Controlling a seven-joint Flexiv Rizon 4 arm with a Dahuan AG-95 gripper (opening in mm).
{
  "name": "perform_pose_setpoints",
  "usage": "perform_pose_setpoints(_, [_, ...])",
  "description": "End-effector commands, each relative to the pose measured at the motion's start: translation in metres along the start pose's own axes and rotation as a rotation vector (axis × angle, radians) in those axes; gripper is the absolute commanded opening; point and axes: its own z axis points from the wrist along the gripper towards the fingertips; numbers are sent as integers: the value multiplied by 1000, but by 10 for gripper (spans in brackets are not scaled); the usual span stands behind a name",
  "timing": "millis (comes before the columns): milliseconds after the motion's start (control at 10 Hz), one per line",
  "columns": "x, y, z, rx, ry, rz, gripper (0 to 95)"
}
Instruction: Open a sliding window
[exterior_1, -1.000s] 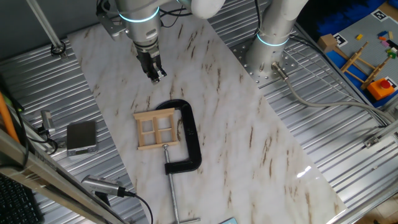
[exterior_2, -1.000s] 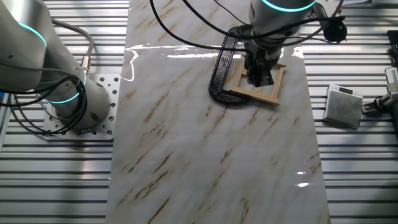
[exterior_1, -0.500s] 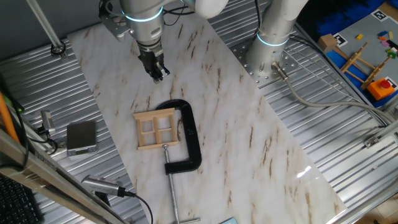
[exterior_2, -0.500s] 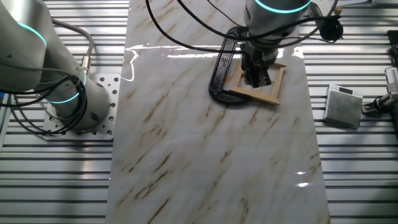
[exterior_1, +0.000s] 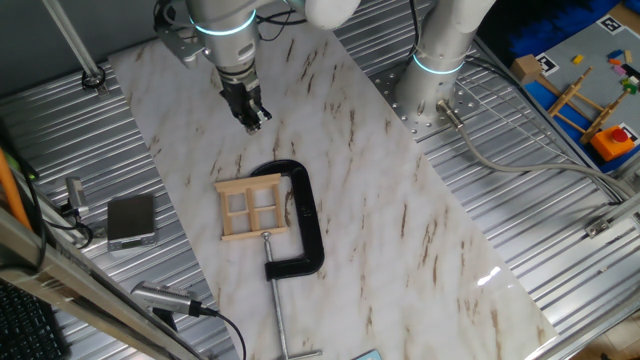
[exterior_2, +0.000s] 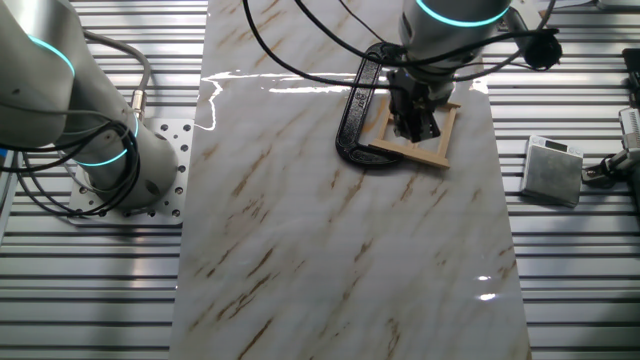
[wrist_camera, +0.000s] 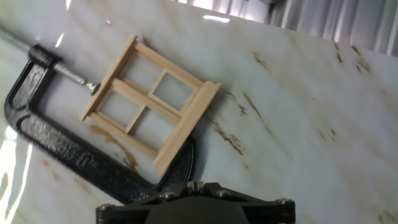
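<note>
The sliding window is a small light-wood frame with four panes, lying flat on the marble board. A black C-clamp holds it along one side. My gripper hangs above the board a little beyond the window's far edge, fingers together and holding nothing. In the other fixed view the gripper covers part of the window beside the clamp. The hand view shows the window and clamp ahead of the closed fingertips of the gripper.
A small grey box sits on the ribbed metal table left of the board; it also shows in the other fixed view. A second robot's base stands at the board's far right. Cables and coloured toys lie at the edges.
The gripper has shifted only slightly above the board and stays shut. The window and the clamp have not moved.
</note>
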Motion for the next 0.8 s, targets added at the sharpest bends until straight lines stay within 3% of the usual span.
perform_pose_setpoints(100, [0,0,0,-8,5,-53,0])
perform_pose_setpoints(800, [0,0,0,-17,21,-83,0])
